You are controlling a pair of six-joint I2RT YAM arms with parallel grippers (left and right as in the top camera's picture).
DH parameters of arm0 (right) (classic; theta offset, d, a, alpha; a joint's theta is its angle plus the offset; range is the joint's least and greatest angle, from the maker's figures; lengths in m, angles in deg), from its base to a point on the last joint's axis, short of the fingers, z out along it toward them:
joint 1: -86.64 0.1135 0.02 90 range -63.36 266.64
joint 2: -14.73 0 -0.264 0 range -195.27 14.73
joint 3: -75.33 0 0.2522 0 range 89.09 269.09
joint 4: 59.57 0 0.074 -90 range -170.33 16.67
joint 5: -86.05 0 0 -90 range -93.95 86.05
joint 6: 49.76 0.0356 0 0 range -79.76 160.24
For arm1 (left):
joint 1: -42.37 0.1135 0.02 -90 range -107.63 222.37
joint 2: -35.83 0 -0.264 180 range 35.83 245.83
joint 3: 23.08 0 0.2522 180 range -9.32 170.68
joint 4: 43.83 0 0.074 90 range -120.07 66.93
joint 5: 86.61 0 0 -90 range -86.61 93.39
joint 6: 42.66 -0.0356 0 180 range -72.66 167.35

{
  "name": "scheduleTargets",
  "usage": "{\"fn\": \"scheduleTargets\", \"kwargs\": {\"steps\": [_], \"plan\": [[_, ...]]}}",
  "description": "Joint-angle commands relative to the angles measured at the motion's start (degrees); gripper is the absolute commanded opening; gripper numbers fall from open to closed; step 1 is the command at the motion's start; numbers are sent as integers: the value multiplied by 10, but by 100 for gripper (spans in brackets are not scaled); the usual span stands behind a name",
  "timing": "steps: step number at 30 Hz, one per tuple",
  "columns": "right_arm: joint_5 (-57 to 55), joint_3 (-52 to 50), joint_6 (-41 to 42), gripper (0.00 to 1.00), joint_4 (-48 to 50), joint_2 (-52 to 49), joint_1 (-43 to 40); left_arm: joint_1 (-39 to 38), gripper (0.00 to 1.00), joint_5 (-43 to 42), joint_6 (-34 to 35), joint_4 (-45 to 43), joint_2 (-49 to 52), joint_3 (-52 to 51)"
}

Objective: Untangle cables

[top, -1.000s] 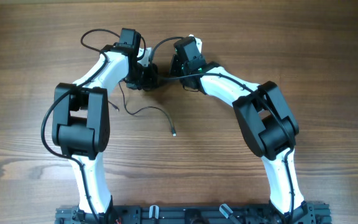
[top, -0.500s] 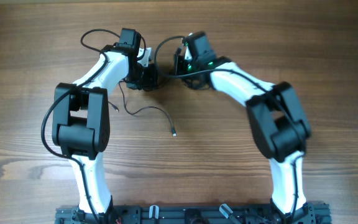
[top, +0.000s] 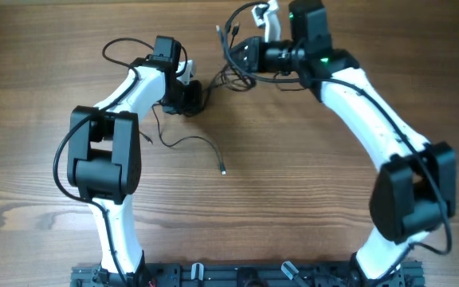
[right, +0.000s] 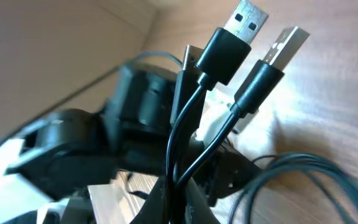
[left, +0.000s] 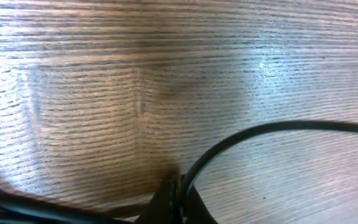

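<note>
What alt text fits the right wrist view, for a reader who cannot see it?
The right gripper, shut, holds up a bunch of thin black cables whose two silver USB plugs stand at upper right. Behind them is a blurred black-and-white robot arm over the wooden table, with a cable loop at lower right.

Thin black cables (top: 231, 73) form a looped tangle raised near the far edge of the table (top: 38, 64). Two silver-tipped USB plugs (right: 232, 43) point upward. One loose plug end (top: 222, 169) lies flat mid-table.
</note>
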Motion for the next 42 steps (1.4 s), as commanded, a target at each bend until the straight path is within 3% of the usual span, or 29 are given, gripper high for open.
{"fn": "scheduleTargets", "kwargs": {"steps": [1, 6, 10, 12, 13, 14, 16, 19, 21, 23, 26, 29, 31, 39, 42], "plan": [[15, 4, 0, 4, 2, 70, -12, -3, 4, 77, 42, 8, 15, -5], [25, 4, 5, 4, -12, 99, -15, 12, 6, 36, 43, 35, -3, 19], [42, 4, 30, 4, -10, 102, -15, 46, 15, -46, 43, 59, -67, 71], [55, 4, 30, 4, -13, 102, -15, 62, 31, -83, 51, 57, -110, 82], [59, 4, 30, 4, -13, 102, -15, 67, 50, -85, 62, 57, -127, 83], [59, 4, 30, 4, -13, 102, -15, 73, 60, -85, 76, 59, -144, 83], [58, 4, 30, 4, -13, 102, -15, 78, 73, -88, 89, 66, -165, 83], [58, 4, 31, 4, -13, 102, -15, 80, 79, -109, 113, 86, -185, 83], [58, 4, 30, 4, -13, 102, -15, 80, 99, -168, 117, 91, -186, 83], [58, 4, 31, 4, -13, 102, -15, 79, 100, -241, 116, 91, -184, 82], [58, 4, 31, 4, -13, 102, -15, 68, 98, -253, 117, 96, -184, 82], [58, 4, 30, 4, -13, 102, -15, 54, 76, -200, 179, 113, -180, 81], [58, 4, 30, 4, -13, 102, -15, 42, 70, -194, 210, 115, -174, 81], [58, 4, 29, 4, -17, 102, -15, -13, 70, -226, 297, 90, -155, 81], [58, 4, 28, 4, -26, 102, -15, -36, 62, -222, 296, 84, -155, 81]]}}
